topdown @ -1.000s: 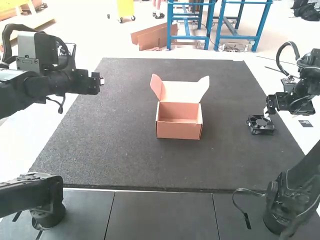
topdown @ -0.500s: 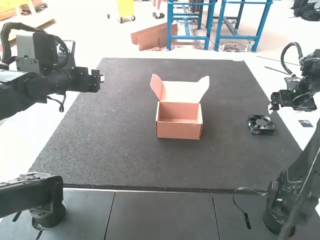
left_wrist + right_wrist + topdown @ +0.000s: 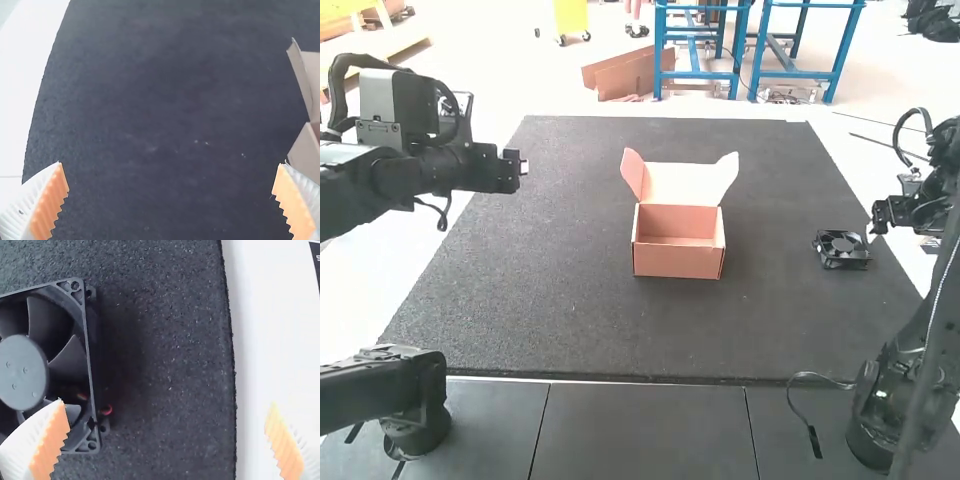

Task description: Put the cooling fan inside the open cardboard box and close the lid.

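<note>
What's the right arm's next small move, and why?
Probably shift the right tool sideways until it is centred over the cooling fan. The tool is open, but the fan lies flat on the mat off toward one finger, not between the two, so lowering now would likely miss it.

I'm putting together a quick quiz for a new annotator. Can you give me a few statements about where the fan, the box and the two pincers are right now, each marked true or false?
1. The cooling fan lies on the black mat, to the right of the cardboard box. True.
2. The box's lid is shut. False: it stands open behind the box's opening.
3. The right pincer grips the fan. False: it is open and holds nothing, and the fan lies flat on the mat.
4. The left pincer is open over bare mat, left of the box. True.
</note>
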